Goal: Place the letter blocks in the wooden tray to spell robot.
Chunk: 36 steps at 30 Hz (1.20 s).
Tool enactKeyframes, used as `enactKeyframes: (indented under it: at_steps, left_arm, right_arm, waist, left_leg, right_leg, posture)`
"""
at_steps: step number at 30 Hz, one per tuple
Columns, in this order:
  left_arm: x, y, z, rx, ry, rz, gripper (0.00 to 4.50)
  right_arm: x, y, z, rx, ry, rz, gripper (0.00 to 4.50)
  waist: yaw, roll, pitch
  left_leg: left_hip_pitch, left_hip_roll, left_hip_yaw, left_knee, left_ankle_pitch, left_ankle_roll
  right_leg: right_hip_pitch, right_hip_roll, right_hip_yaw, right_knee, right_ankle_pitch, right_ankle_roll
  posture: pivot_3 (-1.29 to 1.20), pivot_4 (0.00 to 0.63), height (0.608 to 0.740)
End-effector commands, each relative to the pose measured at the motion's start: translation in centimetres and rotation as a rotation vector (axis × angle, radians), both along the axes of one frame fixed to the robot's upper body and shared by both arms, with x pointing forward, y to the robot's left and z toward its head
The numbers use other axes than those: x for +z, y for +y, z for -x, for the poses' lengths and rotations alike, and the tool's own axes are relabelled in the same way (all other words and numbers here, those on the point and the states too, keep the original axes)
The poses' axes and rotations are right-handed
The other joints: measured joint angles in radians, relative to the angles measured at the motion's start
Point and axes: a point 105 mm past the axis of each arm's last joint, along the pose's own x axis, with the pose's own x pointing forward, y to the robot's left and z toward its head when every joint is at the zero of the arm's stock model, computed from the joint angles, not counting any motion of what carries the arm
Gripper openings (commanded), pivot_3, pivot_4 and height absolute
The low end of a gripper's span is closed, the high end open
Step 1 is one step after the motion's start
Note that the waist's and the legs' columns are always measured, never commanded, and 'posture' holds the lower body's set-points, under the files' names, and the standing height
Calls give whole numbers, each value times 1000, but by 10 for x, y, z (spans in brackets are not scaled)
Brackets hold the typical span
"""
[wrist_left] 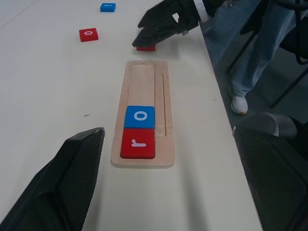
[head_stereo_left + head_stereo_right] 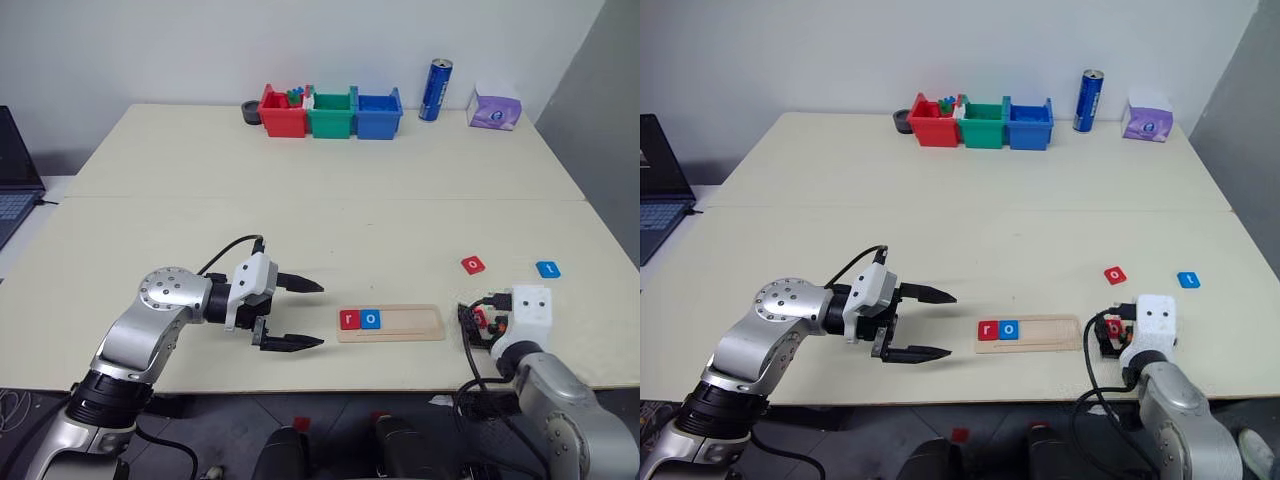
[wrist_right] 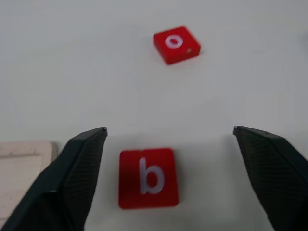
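The wooden tray lies near the table's front edge. A red "r" block and a blue "o" block sit side by side at its left end. My left gripper hovers open just left of the tray, pointing at it. A red "b" block lies flat on the table just right of the tray, between the open fingers of my right gripper, untouched. Farther back on the right lie a red "o" block and a blue "t" block.
Red, green and blue bins line the far edge, with a blue can and a purple tissue box to their right. A laptop sits at the far left. A person's legs stand beside the table.
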Motion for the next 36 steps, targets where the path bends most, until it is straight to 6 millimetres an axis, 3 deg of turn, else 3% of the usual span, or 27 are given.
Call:
enactKeyframes:
  at_steps: [1, 6, 9, 11, 16, 20, 27, 30, 36]
  left_arm:
    - [6, -4, 1, -7, -33, 1, 4500]
    - [6, -7, 1, -3, -38, -2, 4500]
    - [3, -7, 1, 0, -43, -13, 4500]
    - [3, -8, 1, 0, -44, -15, 4500]
    - [1, -9, 1, -1, -49, -19, 4500]
    - [0, -9, 1, -6, -52, -23, 4500]
    - [-1, -8, 1, -7, -58, -29, 4500]
    - [-2, -8, 1, -5, -60, -30, 4500]
    - [-5, -4, 0, 6, -66, -47, 4500]
  right_arm:
    - [32, -8, -2, 106, -81, 38, 4483]
    - [35, -7, 4, 476, 23, 153, 4483]
    - [39, -3, 0, 672, -1, 253, 4483]
    - [29, -2, 4, 805, 84, 267, 4483]
    - [16, -9, 3, 977, 191, 311, 4483]
    - [9, -17, -6, 1049, 237, 400, 4483]
    - [3, -19, -12, 1127, 288, 408, 4483]
    - [2, -17, -15, 1139, 291, 393, 3899]
    - [1, -14, -16, 1162, 283, 388, 1777]
  waist:
    - [1, 0, 0]
    - [3, 0, 0]
    - [3, 0, 1]
    - [2, 0, 1]
    - [3, -1, 1]
    - [4, -1, 1]
    - [6, -2, 2]
    - [6, -1, 2]
    - [6, -1, 2]
  left_leg:
    - [0, 0, 0, 0, 0, 0]
    - [0, -1, 1, 0, 0, 0]
    - [0, -1, 2, 0, 0, 0]
    - [1, -2, 3, 0, 0, 0]
    - [1, -1, 3, 1, 0, 0]
    - [1, -1, 3, 1, 0, 0]
    - [1, 0, 2, 1, 0, 0]
    - [1, 0, 2, 1, 0, 0]
    - [1, 0, 2, 1, 0, 0]
  right_leg:
    - [0, 0, 0, 0, 0, 0]
    - [1, 0, 0, -1, 0, 0]
    - [1, 1, -1, -1, 0, 0]
    - [1, 3, -1, -1, 0, 0]
    - [1, 4, -1, 0, 0, 0]
    - [1, 3, -1, 0, 0, 0]
    - [1, 3, -1, 0, 0, 0]
    - [1, 2, -1, 0, 0, -1]
    - [1, 1, -1, 0, 1, -1]
  posture:
    - [0, 150, 740]
    - [0, 150, 740]
    - [0, 150, 740]
    - [0, 150, 740]
    - [0, 150, 740]
    - [0, 150, 740]
    - [0, 150, 740]
    - [0, 150, 740]
    - [0, 150, 740]
